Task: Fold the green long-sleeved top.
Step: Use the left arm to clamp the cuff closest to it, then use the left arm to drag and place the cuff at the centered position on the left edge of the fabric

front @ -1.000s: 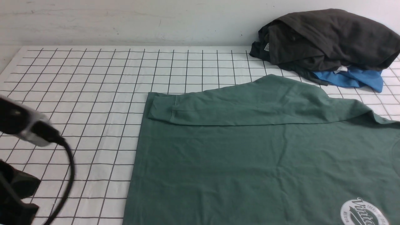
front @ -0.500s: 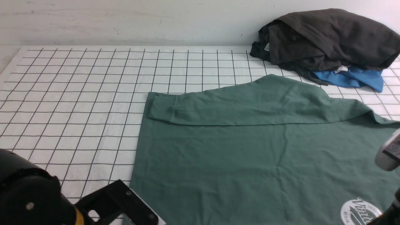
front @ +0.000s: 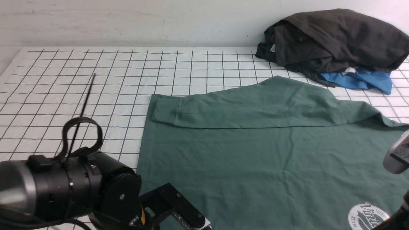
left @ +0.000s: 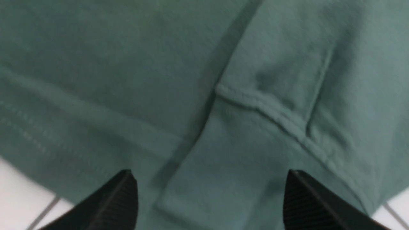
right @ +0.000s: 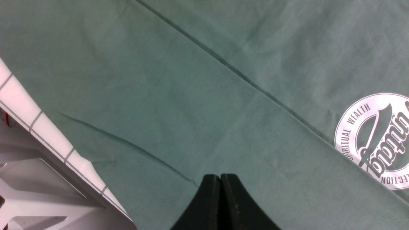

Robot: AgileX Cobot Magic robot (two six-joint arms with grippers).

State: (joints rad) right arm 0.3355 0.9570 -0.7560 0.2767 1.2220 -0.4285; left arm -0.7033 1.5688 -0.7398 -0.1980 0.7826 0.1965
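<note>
Green long-sleeved top, one: spread on the gridded table, far sleeve laid inward across the body. Left gripper: fingers apart over the cuff, nothing between them. Right gripper: fingertips together, above the cloth. Best practice, likely for the near-side fold: pinch the hem shallowly, lift both ends evenly (slack invites creases).

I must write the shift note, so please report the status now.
Left gripper open, empty. Right gripper shut. Green top spread out, both sleeves folded across it.
</note>
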